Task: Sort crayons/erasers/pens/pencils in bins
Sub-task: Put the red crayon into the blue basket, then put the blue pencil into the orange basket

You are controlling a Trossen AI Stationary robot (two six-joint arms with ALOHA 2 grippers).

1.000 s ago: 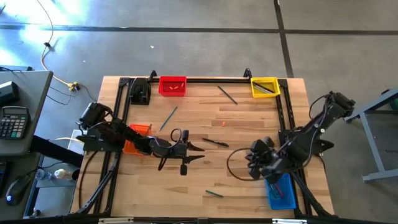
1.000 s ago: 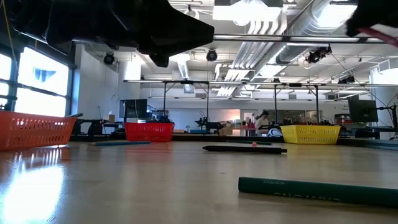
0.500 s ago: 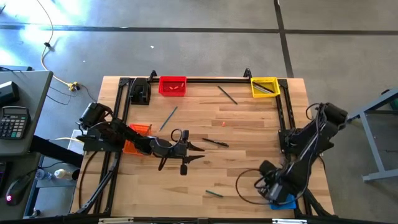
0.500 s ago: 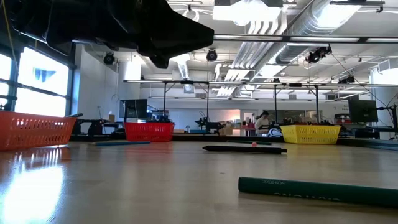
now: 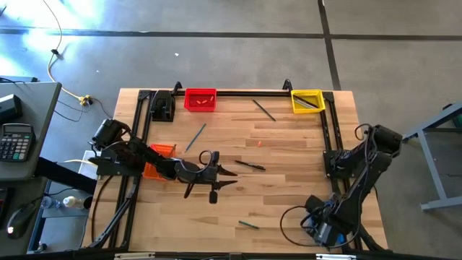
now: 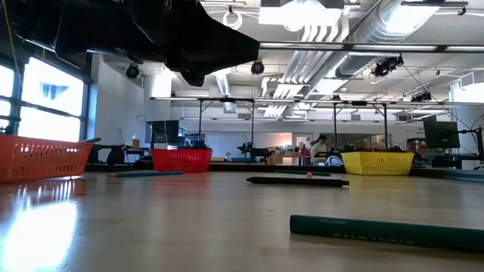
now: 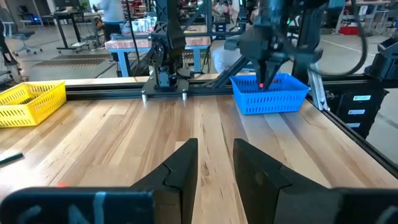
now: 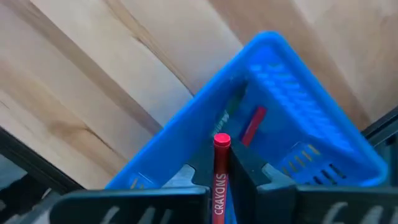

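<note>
My right gripper (image 8: pixel 222 173) is shut on a red crayon (image 8: pixel 222 144) and hangs over the blue bin (image 8: pixel 292 124) at the table's near right corner; it also shows in the high view (image 5: pixel 325 228) and the left wrist view (image 7: pixel 263 73). A red crayon (image 8: pixel 253 125) and a green stick (image 8: pixel 231 109) lie in the bin. My left gripper (image 5: pixel 221 177) is open and empty over the table's middle left. A black pen (image 5: pixel 250 165) and a green stick (image 5: pixel 249 224) lie flat on the table. My right gripper pinches the red crayon's shaft (image 8: pixel 221 180) between its two fingers. The fingers point down from above and lie along the crayon. The crayon's free end (image 8: pixel 222 140) sticks out past the fingertips toward the bin, lifted clear.
The red bin (image 5: pixel 200 100) and yellow bin (image 5: pixel 307 101) stand at the far edge, and the orange bin (image 5: pixel 160 152) sits partly under my left arm. A blue pen (image 5: pixel 195 137), a grey pencil (image 5: pixel 263 110) and a small eraser (image 5: pixel 260 143) lie on the wood.
My right gripper has gone toward the table's near right corner with the red crayon and now hangs over the blue bin. It has stayed shut on the crayon.
</note>
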